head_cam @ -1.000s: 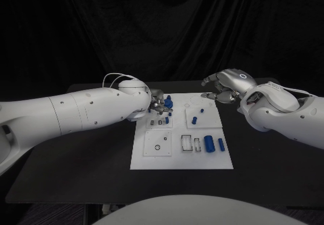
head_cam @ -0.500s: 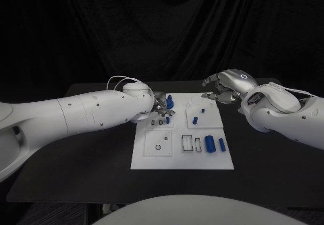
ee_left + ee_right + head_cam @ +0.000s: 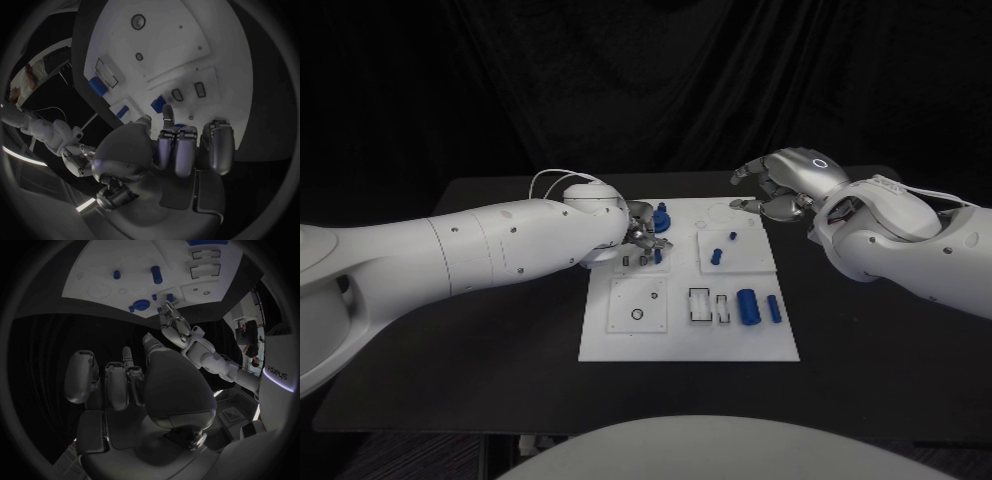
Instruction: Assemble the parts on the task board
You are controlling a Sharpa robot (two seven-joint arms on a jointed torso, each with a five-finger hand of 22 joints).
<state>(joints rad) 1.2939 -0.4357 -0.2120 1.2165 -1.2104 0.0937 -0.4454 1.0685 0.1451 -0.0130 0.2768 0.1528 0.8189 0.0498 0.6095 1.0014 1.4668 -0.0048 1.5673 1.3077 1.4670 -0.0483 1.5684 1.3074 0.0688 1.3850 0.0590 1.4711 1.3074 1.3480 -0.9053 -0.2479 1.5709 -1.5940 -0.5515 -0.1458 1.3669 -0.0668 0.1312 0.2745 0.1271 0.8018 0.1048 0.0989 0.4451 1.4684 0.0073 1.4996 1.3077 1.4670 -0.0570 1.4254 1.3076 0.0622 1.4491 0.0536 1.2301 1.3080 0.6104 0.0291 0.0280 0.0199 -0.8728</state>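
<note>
The white task board point(image 3: 689, 330) lies mid-table. My left hand point(image 3: 643, 233) hovers over its far left corner, fingers pointing down at two small slots point(image 3: 635, 261), next to a low, round blue part point(image 3: 661, 213) and a small blue peg point(image 3: 658, 256). In the left wrist view that hand point(image 3: 181, 145) has its fingers curled over the board point(image 3: 181, 45), and I cannot make out whether they pinch anything. My right hand point(image 3: 776, 190) hangs above the far right corner, loosely curved, holding nothing. Two blue cylinders point(image 3: 747, 305) lie at the right side.
Two more blue pegs point(image 3: 715, 256) stand in the far right panel. Rectangular slots point(image 3: 698, 303) and a round hole point(image 3: 638, 313) sit in the near half. Black table point(image 3: 516, 330) stretches to both sides, with a dark curtain behind.
My left arm has slid a little to the right, its hand staying over the board's far left corner. The right hand has not moved.
</note>
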